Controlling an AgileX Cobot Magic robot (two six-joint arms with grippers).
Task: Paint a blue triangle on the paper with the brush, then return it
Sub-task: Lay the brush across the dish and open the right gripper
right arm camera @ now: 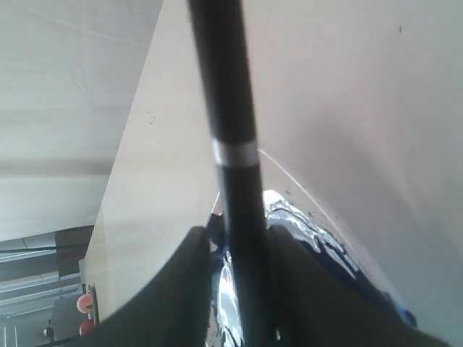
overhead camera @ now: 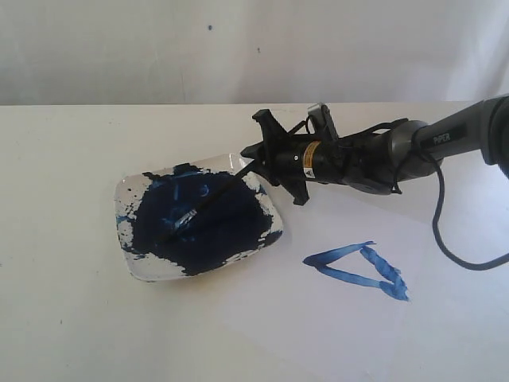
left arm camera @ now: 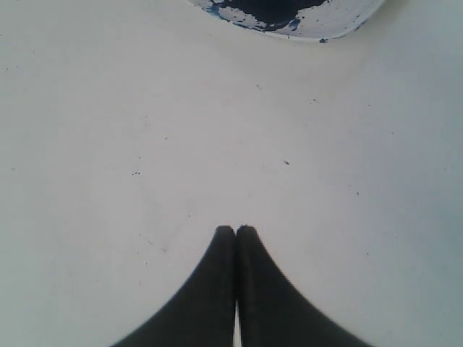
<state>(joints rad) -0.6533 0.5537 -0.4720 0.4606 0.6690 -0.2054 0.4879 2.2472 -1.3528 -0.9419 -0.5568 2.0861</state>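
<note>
While right pincer (right arm camera: pixel 239 237) releases brush (right arm camera: pixel 226 87), exterior shows triangle (overhead camera: pixel 350 276)

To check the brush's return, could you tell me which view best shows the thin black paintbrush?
The exterior view: the thin black paintbrush shows almost whole, slanting from the right gripper into the paint-smeared dish. The right wrist view shows only its handle; the left wrist view shows none.

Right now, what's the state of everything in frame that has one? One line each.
blue triangle: painted, outline complete.
paper: flat, carrying the triangle.
dish: upright, inside smeared dark blue.
brush: released, slanted, tip resting in the dish.
right gripper: jaws partly open around the brush handle.
left gripper: jaws shut, holding nothing.
</note>
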